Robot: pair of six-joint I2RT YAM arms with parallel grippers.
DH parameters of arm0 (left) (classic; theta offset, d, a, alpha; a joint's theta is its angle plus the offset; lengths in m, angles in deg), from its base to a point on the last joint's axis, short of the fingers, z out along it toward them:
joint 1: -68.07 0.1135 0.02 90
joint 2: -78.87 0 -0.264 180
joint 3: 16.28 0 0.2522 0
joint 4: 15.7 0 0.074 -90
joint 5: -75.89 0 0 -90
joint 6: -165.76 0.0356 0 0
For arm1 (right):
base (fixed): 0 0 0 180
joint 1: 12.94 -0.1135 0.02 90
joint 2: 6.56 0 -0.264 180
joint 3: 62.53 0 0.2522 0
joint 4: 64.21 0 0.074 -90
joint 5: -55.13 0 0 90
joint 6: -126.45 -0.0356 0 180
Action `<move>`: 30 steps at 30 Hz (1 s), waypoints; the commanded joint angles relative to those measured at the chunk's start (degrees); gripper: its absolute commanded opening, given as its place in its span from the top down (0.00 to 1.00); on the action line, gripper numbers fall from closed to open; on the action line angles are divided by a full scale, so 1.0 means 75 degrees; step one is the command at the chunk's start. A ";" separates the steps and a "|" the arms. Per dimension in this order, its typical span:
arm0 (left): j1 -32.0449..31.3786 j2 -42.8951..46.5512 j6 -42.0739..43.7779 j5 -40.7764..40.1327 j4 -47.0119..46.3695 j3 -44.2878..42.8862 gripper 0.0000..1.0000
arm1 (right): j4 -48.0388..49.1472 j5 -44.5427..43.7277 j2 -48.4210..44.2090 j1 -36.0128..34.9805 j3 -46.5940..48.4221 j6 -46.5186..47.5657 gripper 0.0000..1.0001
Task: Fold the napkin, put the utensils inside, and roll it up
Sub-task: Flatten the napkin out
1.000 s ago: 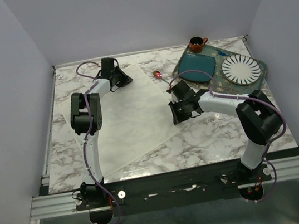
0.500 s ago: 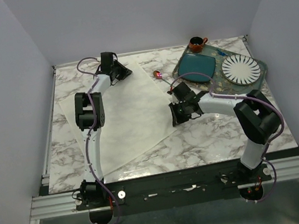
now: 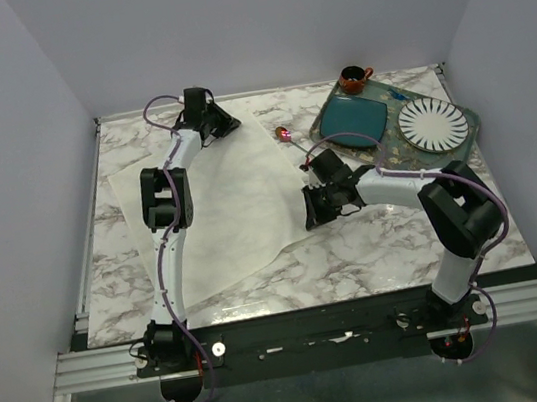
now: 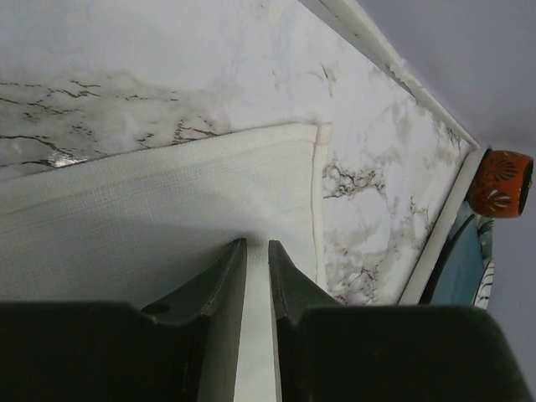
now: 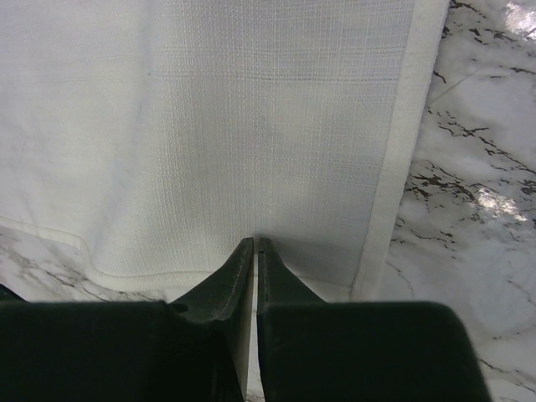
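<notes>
The cream napkin point(image 3: 219, 208) lies spread over the left and middle of the marble table. My left gripper point(image 3: 216, 120) is at the napkin's far corner. In the left wrist view its jaws point(image 4: 258, 243) stand narrow with the cloth point(image 4: 167, 201) beneath them, just inside the hemmed edge. My right gripper point(image 3: 315, 206) sits at the napkin's right corner. Its jaws point(image 5: 255, 241) are nearly together on the cloth point(image 5: 251, 109) close to the hem. The spoon point(image 3: 284, 135), with its pink bowl, lies on the table just past the napkin's far right edge.
A patterned tray point(image 3: 474, 120) at the back right carries a teal plate point(image 3: 352, 120) and a white ribbed plate point(image 3: 431, 124). A small orange cup point(image 3: 353, 78) stands behind it, also seen in the left wrist view point(image 4: 502, 180). Walls enclose the table.
My left gripper has moved farther back, and the napkin's left side has drawn in to the right with it. My right gripper has shifted slightly left and nearer.
</notes>
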 commanded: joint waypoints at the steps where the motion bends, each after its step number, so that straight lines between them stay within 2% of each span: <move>1: 0.0080 -0.0394 0.0529 0.0025 0.0612 -0.0062 0.73 | -0.0467 -0.0109 0.0038 -0.0023 -0.0414 -0.0069 0.87; 3: 0.0103 -0.0417 0.0506 0.0060 0.0577 -0.0120 0.72 | -0.0198 0.0301 -0.0021 -0.0034 -0.0730 -0.0175 0.87; 7: 0.0115 -0.0499 0.0388 0.0200 0.0506 -0.0203 0.72 | -0.0197 0.0291 -0.0079 -0.0105 -0.0919 -0.0176 0.88; 12: 0.0115 -0.0289 0.0809 0.0131 0.0798 -0.0203 0.71 | -0.0818 -0.1137 -0.0302 -0.0011 -0.0639 0.0292 0.88; 16: 0.0150 0.0121 0.1137 0.0048 0.1103 -0.0016 0.68 | -0.1134 -0.1514 -0.0092 0.0246 0.0052 0.0691 0.88; 19: 0.0208 0.0636 0.1430 0.0107 0.1396 0.0276 0.57 | -0.1369 -0.1574 -0.0126 0.0247 0.0440 0.0855 0.87; 20: 0.0220 0.1032 0.1536 0.0084 0.1466 0.0394 0.48 | -0.1346 -0.1446 -0.0208 0.0258 0.0452 0.0925 0.87; 21: 0.0232 0.1268 0.1641 0.0060 0.1687 0.0511 0.44 | -0.1299 -0.1375 -0.0464 0.0247 0.0394 0.0972 0.85; 22: 0.0244 0.1526 0.1758 0.0048 0.1829 0.0791 0.40 | -0.1276 -0.1281 -0.0582 0.0223 0.0358 0.0996 0.78; 23: 0.0255 0.2213 0.2003 -0.0160 0.1946 0.1072 0.32 | -0.1276 -0.1037 -0.0723 0.0223 0.0335 0.0996 0.74; 24: 0.0256 0.2649 0.2052 -0.0290 0.2098 0.1423 0.28 | -0.1276 -0.0930 -0.0852 0.0188 0.0288 0.0962 0.71; 25: 0.0256 0.3129 0.2122 -0.0408 0.2111 0.1879 0.26 | -0.1276 -0.0871 -0.1120 0.0095 0.0253 0.0903 0.61; 26: 0.0256 0.4143 0.2204 -0.0560 0.2170 0.2869 0.22 | -0.1241 -0.0800 -0.1250 0.0025 0.0229 0.0891 0.55; 28: 0.0267 0.5237 0.2252 -0.1565 0.2614 0.3929 0.21 | -0.1229 -0.0788 -0.1543 -0.0151 0.0206 0.0879 0.43; 29: 0.0279 0.6357 0.2252 -0.1928 0.2789 0.5059 0.20 | -0.1229 -0.0718 -0.1602 -0.0163 0.0206 0.0879 0.40; 30: 0.0314 0.6971 0.2112 -0.2640 0.2907 0.5720 0.20 | -0.1217 -0.0706 -0.1684 -0.0187 0.0171 0.0868 0.37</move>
